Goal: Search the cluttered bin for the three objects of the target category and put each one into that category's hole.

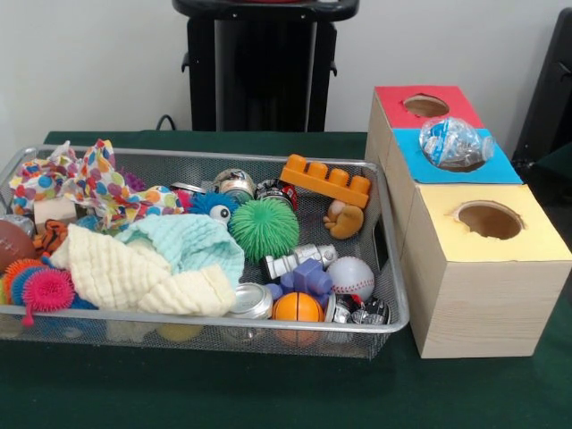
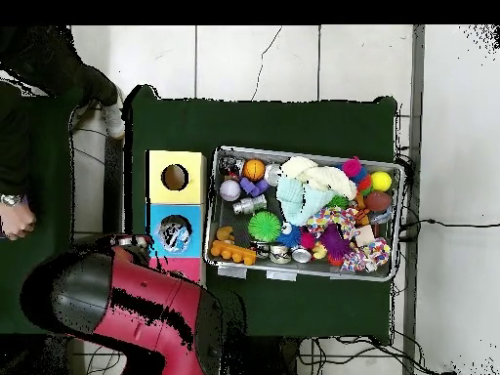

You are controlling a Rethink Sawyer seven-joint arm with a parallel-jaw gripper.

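Observation:
A wire mesh bin [image 1: 394,268] [image 2: 293,276] holds mixed clutter: a green spiky ball [image 1: 264,229] [image 2: 262,226], a baseball [image 1: 350,277] [image 2: 230,189], a small orange ball [image 1: 298,307] [image 2: 254,169], an orange toy brick [image 1: 326,180] [image 2: 234,253], metal cans [image 1: 250,301] and cloths [image 1: 134,277]. Beside it stand wooden boxes topped red [image 1: 393,103], blue [image 1: 500,165] and yellow [image 1: 518,241], each with a round hole. A clear crumpled plastic object [image 1: 454,143] [image 2: 175,234] rests in the blue hole. My red arm [image 2: 146,312] hangs over the red box in the overhead view; the gripper shows at its tip.
A polka-dot cloth [image 1: 89,183] and a brown football [image 1: 11,243] lie at one end of the bin, with spiky pink and orange toys [image 1: 45,288]. A person's hand [image 2: 15,215] and dark sleeve show at the overhead view's left edge. Green cloth covers the table [image 1: 268,393].

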